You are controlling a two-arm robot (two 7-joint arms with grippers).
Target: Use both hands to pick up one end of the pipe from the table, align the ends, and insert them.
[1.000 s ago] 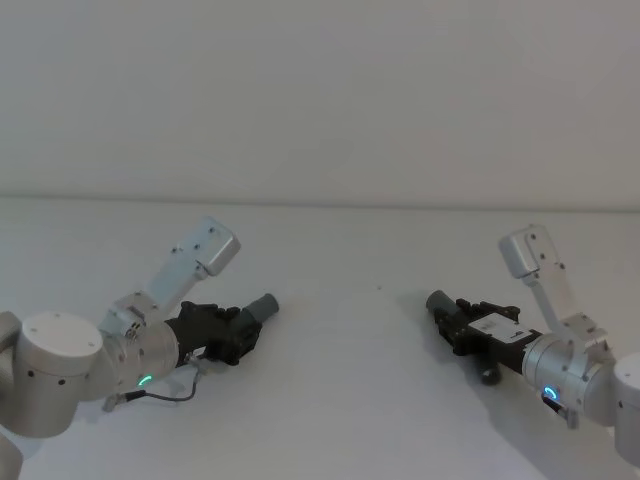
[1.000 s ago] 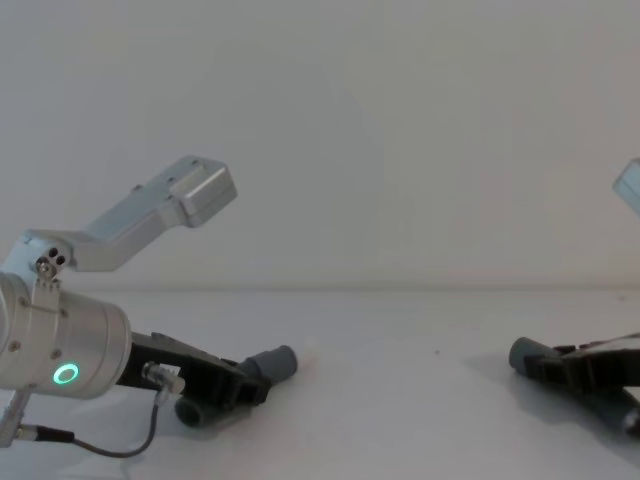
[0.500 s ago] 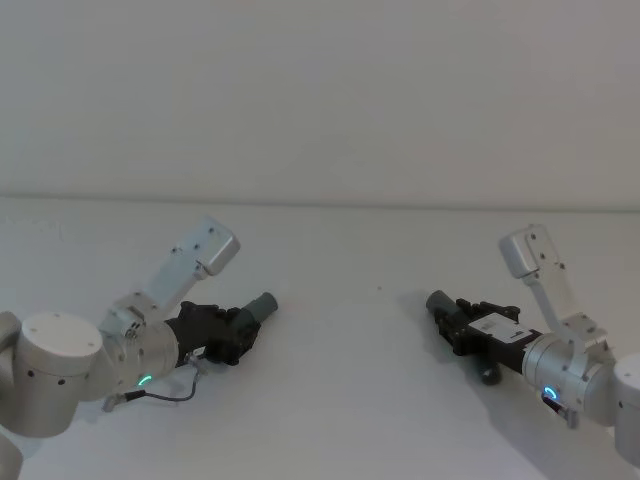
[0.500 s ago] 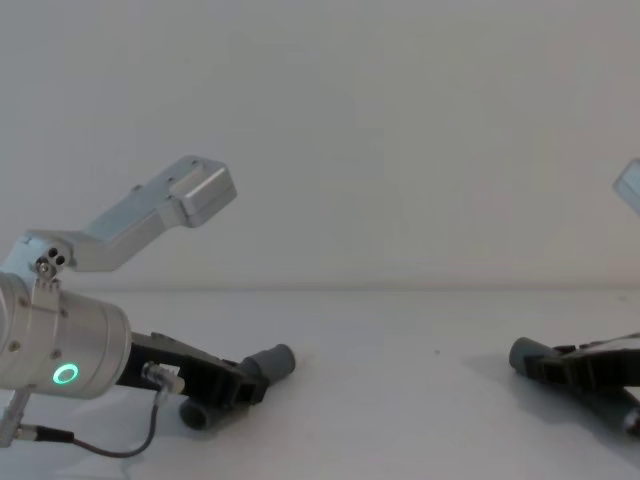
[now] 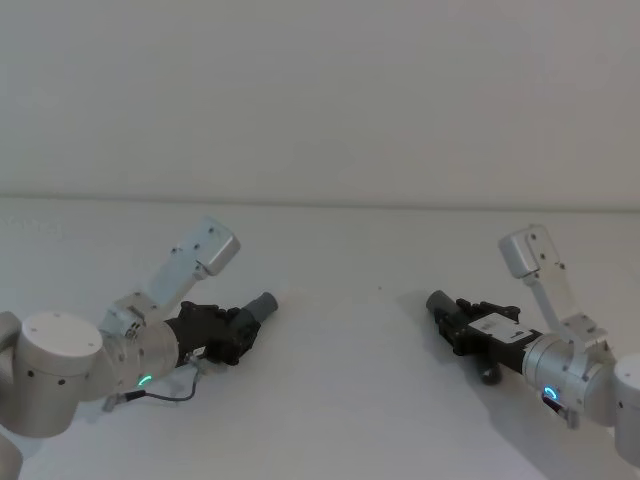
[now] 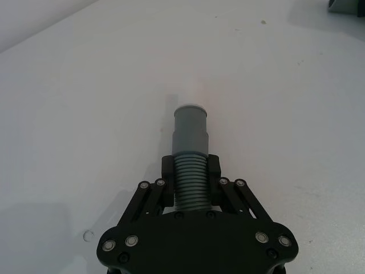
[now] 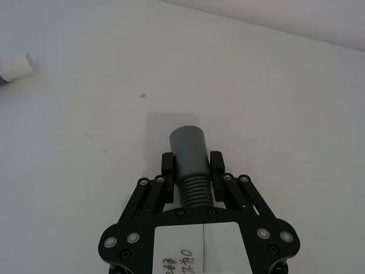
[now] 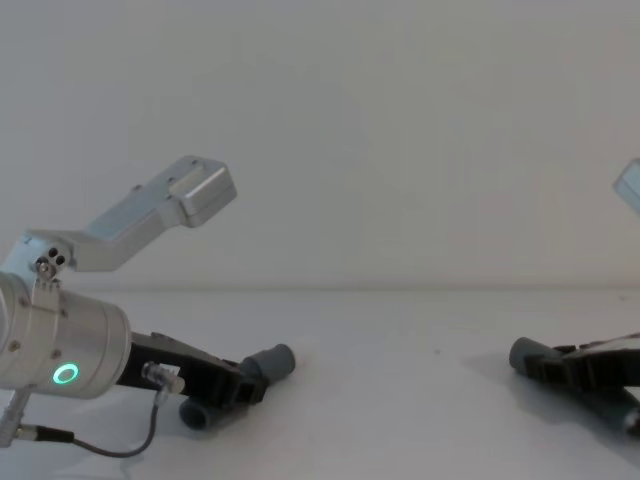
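left gripper (image 6: 190,171) holding still, gripping plug piece (image 6: 190,130); right gripper (image 7: 192,162) grips socket piece (image 7: 189,145).

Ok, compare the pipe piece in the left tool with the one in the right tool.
Tip: the left piece ends in a narrower whitish plug; the right piece ends in a plain grey collar. Pose: the left piece points toward the robot's right, the right piece toward its left, tips apart. Shared: both are ribbed grey tubes, each clamped on its ribs by the left tool or right tool.
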